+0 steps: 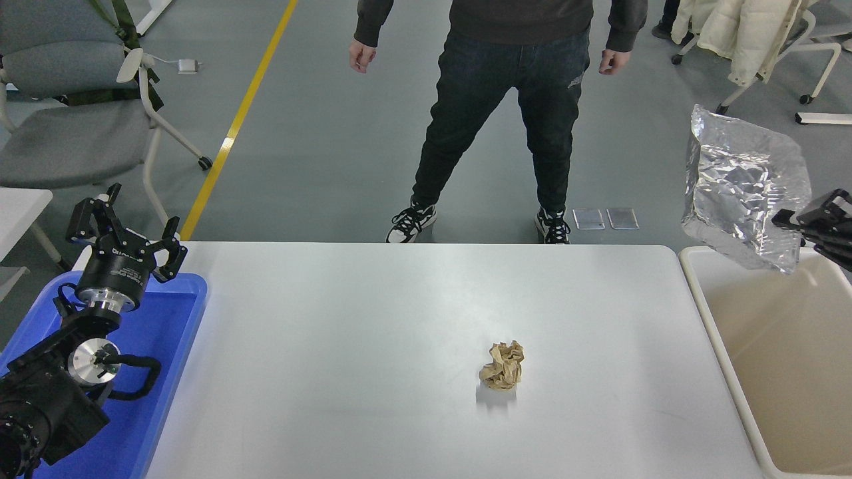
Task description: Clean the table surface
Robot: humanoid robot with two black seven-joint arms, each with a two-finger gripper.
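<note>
Nearest, at about seven o'clock, the left arm sits parked over the blue tray [174, 332], its left hand [126, 233] pointing up and away with its fingers spread open and nothing in them. The tray hugs the left end of the white bench [346, 346], whose broad matte top fills the middle of the room from here.

On that top, a little right of centre toward five o'clock, lies a crumpled ball of brown paper [502, 365], alone and well apart from both bins. At the bench's right end, around four o'clock, the beige tub [772, 359] stands just beside the edge.

Farther out, at about three o'clock, the right hand [785, 218] comes in from the right edge, only its tip showing, pinched shut on the edge of a crinkled foil tray [739, 186]. The foil hangs tilted in the air above the tub's far rim, clear of the bench.

Beyond the bench at twelve o'clock a person [506, 86] in dark clothes stands with legs apart and arms at the sides. A grey chair [73, 113] is at ten o'clock, and another chair draped with a pale coat [739, 33] at two o'clock.
</note>
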